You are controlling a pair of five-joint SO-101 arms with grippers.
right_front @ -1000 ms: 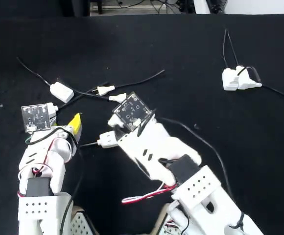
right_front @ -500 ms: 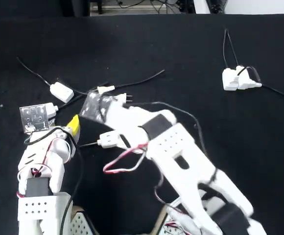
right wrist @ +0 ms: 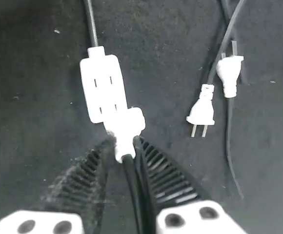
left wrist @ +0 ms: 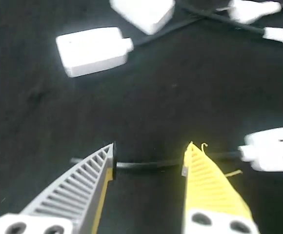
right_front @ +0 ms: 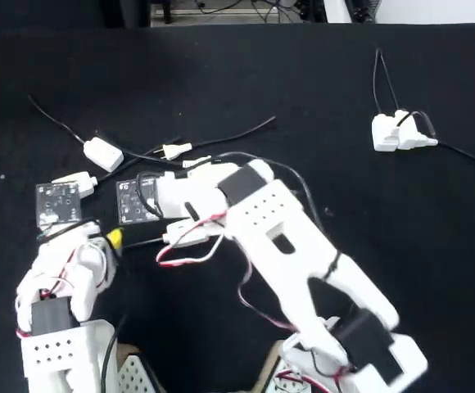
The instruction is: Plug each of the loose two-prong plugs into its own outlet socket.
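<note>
My right gripper (right wrist: 124, 144) is shut on a white two-prong plug (right wrist: 127, 127), whose front end butts against the end of a white outlet strip (right wrist: 101, 87); the prongs are hidden. In the high view that strip (right_front: 185, 236) lies under my right arm (right_front: 254, 209). My left gripper (left wrist: 149, 155) is open and straddles the strip's black cable (left wrist: 146, 165), with its yellow finger (right_front: 113, 239) close by. Two loose plugs (right wrist: 201, 110) (right wrist: 228, 73) lie beside the strip, also visible from above (right_front: 174, 150) (right_front: 196, 162).
Two more white outlet blocks (right_front: 102, 153) (right_front: 75, 182) lie at the left, ahead of my left gripper (left wrist: 91, 45) (left wrist: 144, 10). A socket with a plug in it (right_front: 397, 131) sits far right. Thin black cables cross the black table (right_front: 303, 82).
My right gripper has turned, and its wrist now sits over the outlet strip by the left arm. My left arm has drawn back a little toward the near edge.
</note>
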